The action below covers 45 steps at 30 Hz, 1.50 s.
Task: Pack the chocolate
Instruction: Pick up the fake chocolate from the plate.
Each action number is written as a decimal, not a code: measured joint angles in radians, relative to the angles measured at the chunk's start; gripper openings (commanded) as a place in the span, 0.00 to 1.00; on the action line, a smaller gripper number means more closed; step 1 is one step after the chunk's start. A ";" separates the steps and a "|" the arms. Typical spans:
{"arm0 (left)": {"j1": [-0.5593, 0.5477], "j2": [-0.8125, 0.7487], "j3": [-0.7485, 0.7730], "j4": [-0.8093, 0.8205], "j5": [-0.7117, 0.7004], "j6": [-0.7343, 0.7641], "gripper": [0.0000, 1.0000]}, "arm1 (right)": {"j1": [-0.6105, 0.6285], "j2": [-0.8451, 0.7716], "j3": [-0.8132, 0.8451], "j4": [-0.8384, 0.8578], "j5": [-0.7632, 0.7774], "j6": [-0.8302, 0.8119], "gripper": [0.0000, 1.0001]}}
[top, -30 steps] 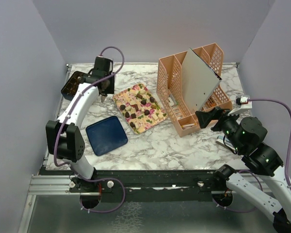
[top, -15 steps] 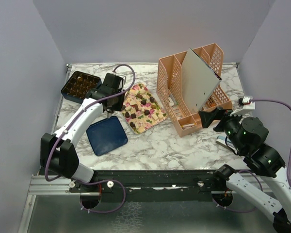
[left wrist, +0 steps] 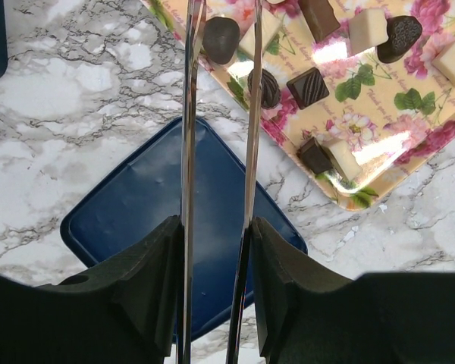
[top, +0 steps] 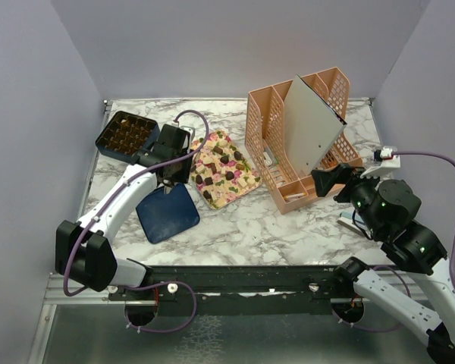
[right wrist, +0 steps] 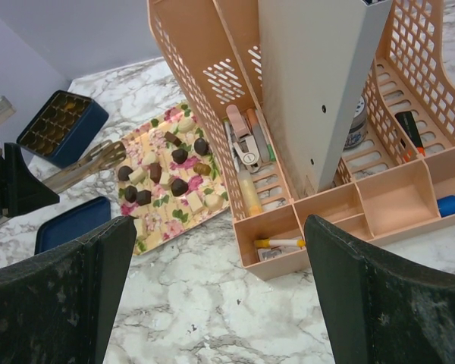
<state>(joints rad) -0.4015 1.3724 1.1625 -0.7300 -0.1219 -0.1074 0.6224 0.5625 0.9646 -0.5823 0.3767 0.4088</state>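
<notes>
The chocolate (top: 221, 170) lies as several dark and cream pieces on a floral tray (top: 248, 183), also seen in the left wrist view (left wrist: 309, 86) and the right wrist view (right wrist: 179, 155). My left gripper (top: 167, 179) hangs over the gap between the tray's left edge and a dark blue lid (top: 167, 213). It (left wrist: 216, 231) is shut on metal tongs (left wrist: 188, 114), whose blades reach over the tray's corner on either side of a dark round piece (left wrist: 221, 39); their tips are cut off. My right gripper (top: 330, 182) (right wrist: 216, 235) stands open and empty at the right.
A dark blue box with a gridded insert (top: 126, 134) sits at the back left. A peach desk organizer (top: 269, 144) holding a leaning grey panel (top: 311, 125), pens and small items fills the back right. The side walls are close.
My left arm has swung from over the blue box toward the right and nearer, bringing the tongs to the tray's left edge above the lid. The right arm has barely shifted.
</notes>
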 measured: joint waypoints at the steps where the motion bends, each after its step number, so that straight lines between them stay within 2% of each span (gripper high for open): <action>1: 0.000 -0.003 -0.004 0.003 0.000 0.000 0.44 | 0.000 0.003 0.002 0.001 0.000 0.000 0.98; 37: 0.000 0.021 -0.065 0.033 -0.062 0.001 0.44 | 0.000 0.013 0.001 0.005 -0.002 0.000 0.97; 45: 0.000 0.021 -0.065 0.033 -0.057 0.000 0.47 | 0.000 0.013 0.001 0.004 -0.002 0.000 0.97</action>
<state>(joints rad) -0.4015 1.3937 1.0973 -0.6971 -0.1787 -0.1070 0.6224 0.5751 0.9657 -0.5781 0.3752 0.4091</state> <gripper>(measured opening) 0.461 0.975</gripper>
